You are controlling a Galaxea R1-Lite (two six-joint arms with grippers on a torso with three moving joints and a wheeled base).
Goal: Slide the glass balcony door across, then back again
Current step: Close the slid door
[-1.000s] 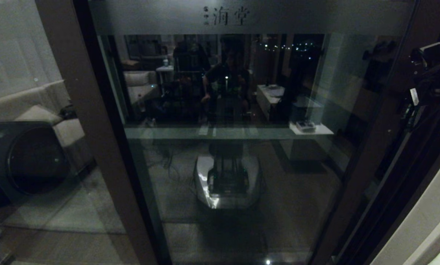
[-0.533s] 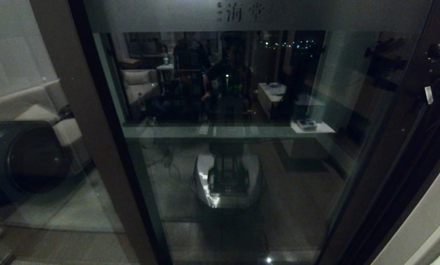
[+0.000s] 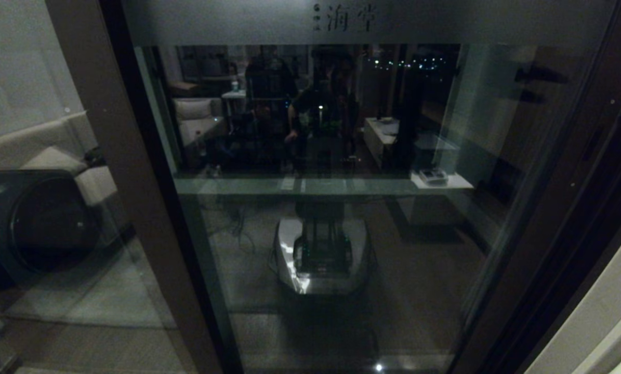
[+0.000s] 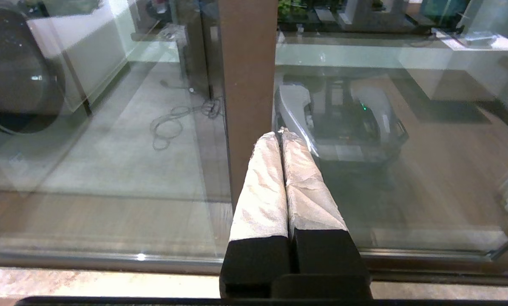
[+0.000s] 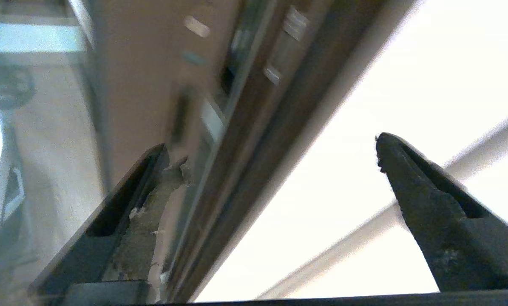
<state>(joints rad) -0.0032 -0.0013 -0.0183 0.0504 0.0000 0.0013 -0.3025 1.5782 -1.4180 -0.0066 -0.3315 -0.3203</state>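
Note:
The glass balcony door (image 3: 341,156) fills the head view, with a frosted band (image 3: 445,21) across its top and a dark brown stile (image 3: 565,171) on its right side. In the right wrist view my right gripper (image 5: 275,157) is open, and one finger (image 5: 122,212) lies against that stile just below the slim black handle (image 5: 178,114). Nothing sits between its fingers. My left gripper (image 4: 280,134) is shut on nothing, its wrapped tips just in front of a brown upright post (image 4: 247,85). Neither arm shows in the head view.
A fixed glass panel (image 3: 40,182) on the left shows a sofa and a dark round appliance behind it. A white wall (image 3: 601,311) borders the door frame on the right. The glass reflects my own base (image 3: 320,254) and the room behind me.
The door has slid to the right; its frosted band's lettering and right stile moved that way. My right arm, seen at the head view's right edge before, has left that view.

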